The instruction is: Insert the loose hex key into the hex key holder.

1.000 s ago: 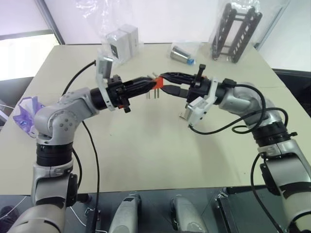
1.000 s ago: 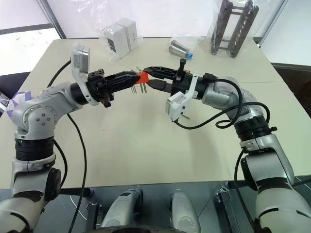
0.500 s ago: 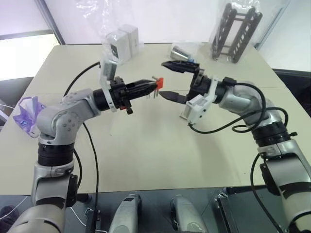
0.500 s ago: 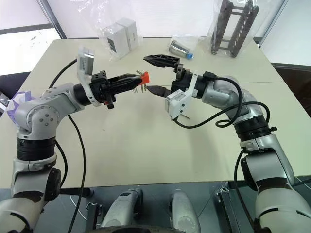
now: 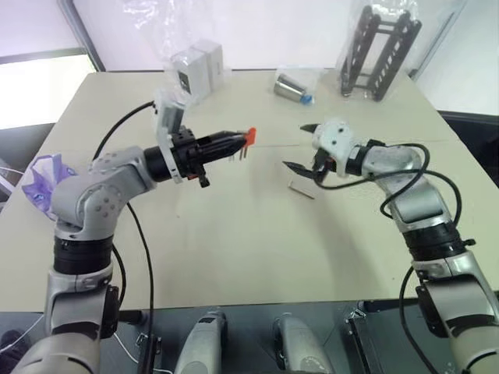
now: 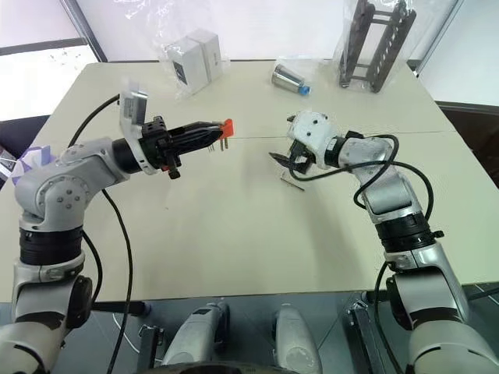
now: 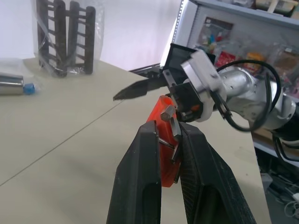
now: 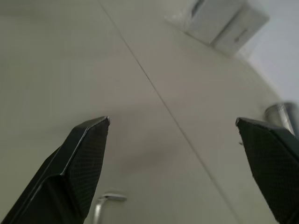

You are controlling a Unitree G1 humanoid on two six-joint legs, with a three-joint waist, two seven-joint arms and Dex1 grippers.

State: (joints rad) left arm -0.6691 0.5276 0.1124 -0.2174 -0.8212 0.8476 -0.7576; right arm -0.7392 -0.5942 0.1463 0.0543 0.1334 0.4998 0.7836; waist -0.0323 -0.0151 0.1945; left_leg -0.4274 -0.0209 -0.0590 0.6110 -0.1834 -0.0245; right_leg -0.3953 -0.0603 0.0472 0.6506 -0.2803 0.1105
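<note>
The red-orange hex key holder (image 5: 248,136) hangs above the table's middle, several short keys sticking out of it, and my left gripper (image 5: 238,140) is shut on it. In the left wrist view the holder (image 7: 165,140) is pinched between the two black fingers (image 7: 140,186). The loose hex key (image 5: 302,189), thin and silvery, lies flat on the table to the holder's right. My right gripper (image 5: 299,148) hovers well above it, open wide and holding nothing. In the right wrist view the key's bent end (image 8: 106,198) shows beside one fingertip (image 8: 86,149).
At the table's far side stand white boxes in a plastic bag (image 5: 195,66), a metal cylinder with a blue cap (image 5: 292,87) and a black rack in a bag (image 5: 378,51). A purple bundle (image 5: 40,185) sits at the left edge.
My right gripper opened wide, rolled over, and moved away from the holder, down and to the right, over the key on the table. The left gripper with the holder barely moved.
</note>
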